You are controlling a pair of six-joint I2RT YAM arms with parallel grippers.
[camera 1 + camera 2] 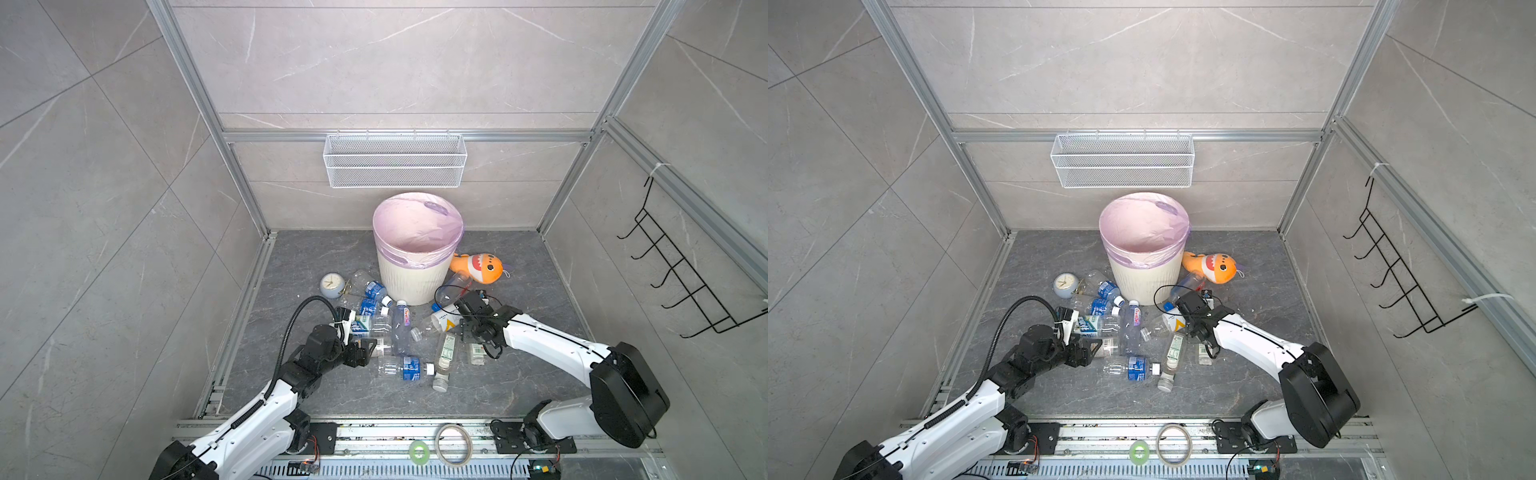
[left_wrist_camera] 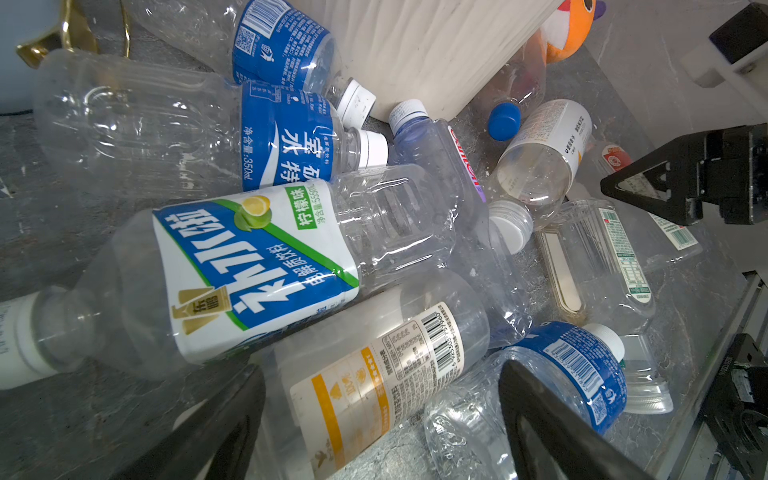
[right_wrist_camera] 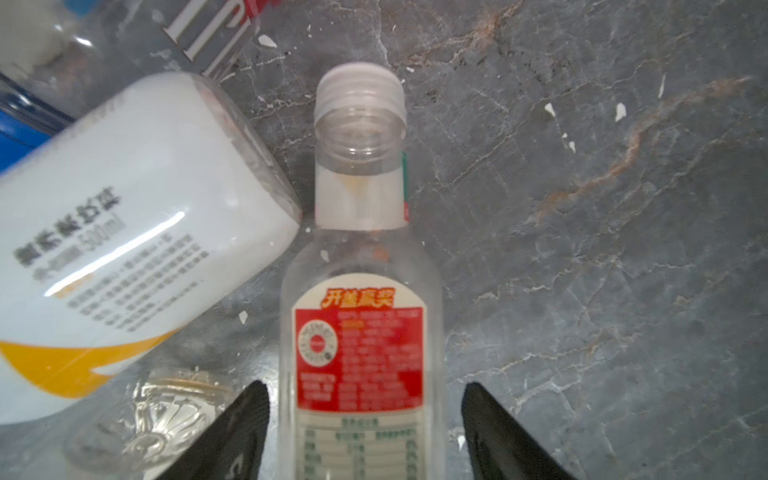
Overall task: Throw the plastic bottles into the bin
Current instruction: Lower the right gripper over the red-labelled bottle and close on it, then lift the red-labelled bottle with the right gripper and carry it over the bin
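Roughly a dozen plastic bottles (image 1: 401, 332) strewn flat on the surface (image 1: 519, 374), close before the bin (image 1: 409, 282). Straddles the red-labelled bottle (image 3: 359, 353) with the right hand (image 3: 365, 432), unclenched, gap showing at one side, set across the body for a square pinch. Poises the left hand (image 2: 382, 428), spread wide, around the orange-labelled bottle (image 2: 374, 374).

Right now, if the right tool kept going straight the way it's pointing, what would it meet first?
The red-labelled clear bottle lies between the right tool's open fingers, pointing the same way. Going on, they would likely slide along its sides; depth is unclear, so the grey floor might come first.
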